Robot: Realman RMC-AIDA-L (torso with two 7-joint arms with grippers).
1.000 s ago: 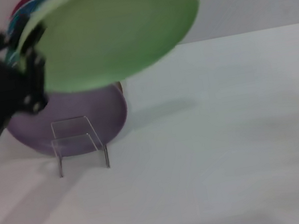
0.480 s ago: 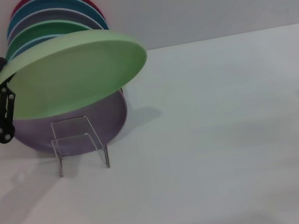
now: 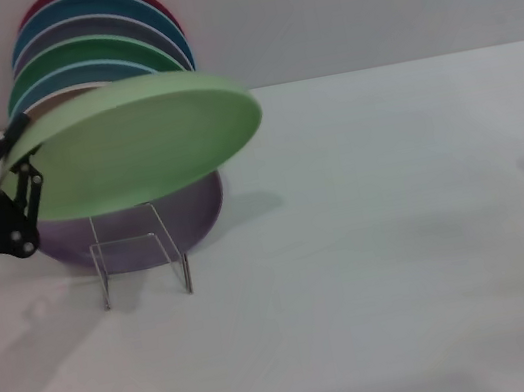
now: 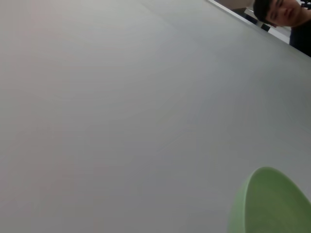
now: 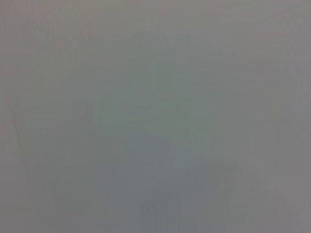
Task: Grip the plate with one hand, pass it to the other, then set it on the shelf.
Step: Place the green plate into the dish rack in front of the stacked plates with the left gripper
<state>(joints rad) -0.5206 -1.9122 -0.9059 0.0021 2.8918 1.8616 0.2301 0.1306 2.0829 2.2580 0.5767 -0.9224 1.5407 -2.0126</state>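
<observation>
Left hand (image 3: 21,162) pinching light-green plate (image 3: 136,142) rim, tilted above wire rack (image 3: 138,253).

Plate (image 3: 147,145) above rack (image 3: 138,253), w/ stacked plates (image 3: 96,32) behind, left gripper (image 3: 18,163) at plate's left edge

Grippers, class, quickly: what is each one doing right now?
Left gripper: closed on the rim of the round, matte light-green plate.
Right gripper: not in view.

Light-green plate (image 3: 136,142), lilac plate (image 3: 188,209), black left gripper (image 3: 18,163).
</observation>
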